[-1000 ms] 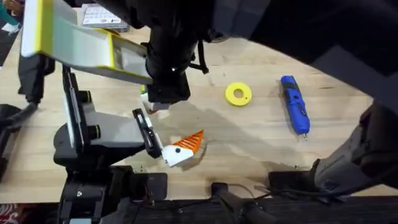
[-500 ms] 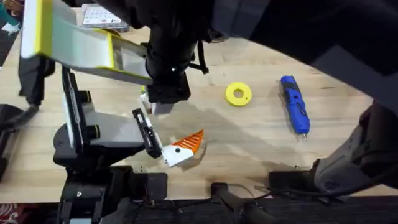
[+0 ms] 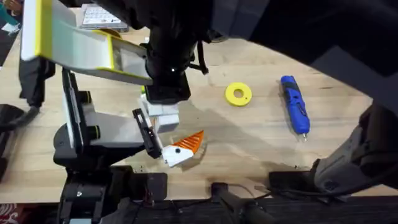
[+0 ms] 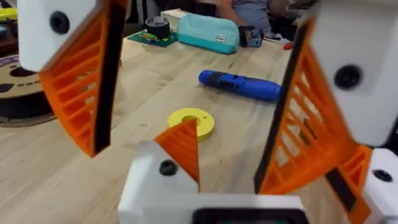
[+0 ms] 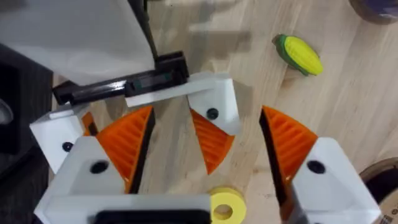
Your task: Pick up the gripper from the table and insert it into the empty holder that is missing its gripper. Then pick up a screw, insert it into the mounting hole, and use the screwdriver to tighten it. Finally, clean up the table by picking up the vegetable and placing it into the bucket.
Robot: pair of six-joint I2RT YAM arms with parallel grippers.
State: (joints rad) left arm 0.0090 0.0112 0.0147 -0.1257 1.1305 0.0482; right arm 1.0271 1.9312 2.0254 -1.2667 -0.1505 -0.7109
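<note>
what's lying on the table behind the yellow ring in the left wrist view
The blue screwdriver lies on the table behind the yellow ring. The left tool's orange pads cover what lies to either side.

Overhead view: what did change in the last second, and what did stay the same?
The right gripper under the dark arm opened, its white finger coming out from below it, toward the stand's orange tip. Nothing was visibly grasped or released. The yellow ring, the screwdriver and the tip kept their places.
</note>
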